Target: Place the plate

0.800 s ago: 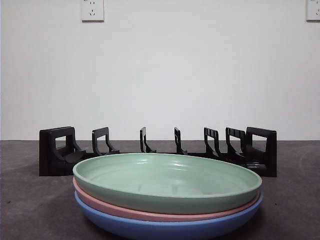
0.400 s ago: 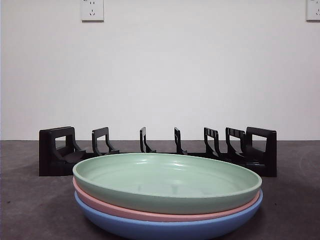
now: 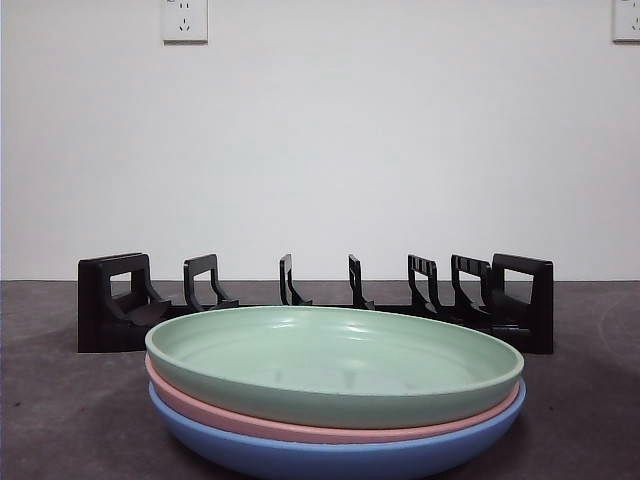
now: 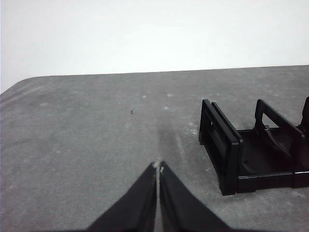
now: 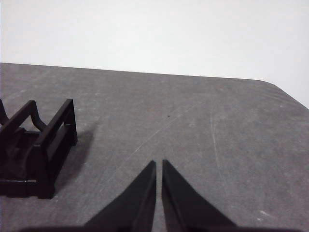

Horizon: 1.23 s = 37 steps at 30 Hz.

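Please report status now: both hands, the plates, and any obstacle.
Left hand shut, empty, beside black slotted plate rack. Right hand shut, empty, at rack's other end. Green plate tops pink and blue plates, untouched. No obstacle seen.

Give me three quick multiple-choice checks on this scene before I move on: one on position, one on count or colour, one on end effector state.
1. Where does the black rack stand relative to the plate stack?
A. behind it
B. on top of it
C. under it

2. Which plate is on top?
A. blue plate
B. pink plate
C. green plate

3. How is the left end effector?
A. shut on a plate
B. shut, holding nothing
C. wide open

Answers:
1 A, the rack shows beyond the stack in the front view.
2 C, the green plate lies over the pink plate and blue plate.
3 B, its jaws meet over bare table; the right end effector looks the same.
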Available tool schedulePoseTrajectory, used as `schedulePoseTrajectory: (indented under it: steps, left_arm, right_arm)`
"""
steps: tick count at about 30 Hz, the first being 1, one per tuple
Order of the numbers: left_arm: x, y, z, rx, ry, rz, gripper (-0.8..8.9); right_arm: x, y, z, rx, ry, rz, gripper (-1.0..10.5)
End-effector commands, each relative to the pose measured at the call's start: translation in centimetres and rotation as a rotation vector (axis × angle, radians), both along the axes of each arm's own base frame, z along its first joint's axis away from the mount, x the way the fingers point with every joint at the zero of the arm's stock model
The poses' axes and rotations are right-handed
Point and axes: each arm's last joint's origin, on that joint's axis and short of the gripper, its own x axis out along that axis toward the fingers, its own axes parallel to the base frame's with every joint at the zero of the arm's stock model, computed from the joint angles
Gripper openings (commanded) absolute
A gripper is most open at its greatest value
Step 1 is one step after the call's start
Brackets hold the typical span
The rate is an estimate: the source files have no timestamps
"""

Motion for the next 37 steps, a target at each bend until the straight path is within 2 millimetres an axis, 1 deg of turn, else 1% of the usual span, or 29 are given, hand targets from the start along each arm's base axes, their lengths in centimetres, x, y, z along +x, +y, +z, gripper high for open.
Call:
schedulePoseTrajectory:
  steps: [1, 37]
  left_arm:
    - [0.11, 0.01, -0.45, -0.003, 0.001, 0.004, 0.07]
    - [0.11, 0.01, -0.46, -0.003, 0.001, 0.004, 0.07]
  right_arm:
    - [0.03, 0.01, 0.12, 0.026, -0.023, 0.002, 0.2]
    - [0.03, 0.0, 0.18, 0.026, -0.029, -0.002, 0.2]
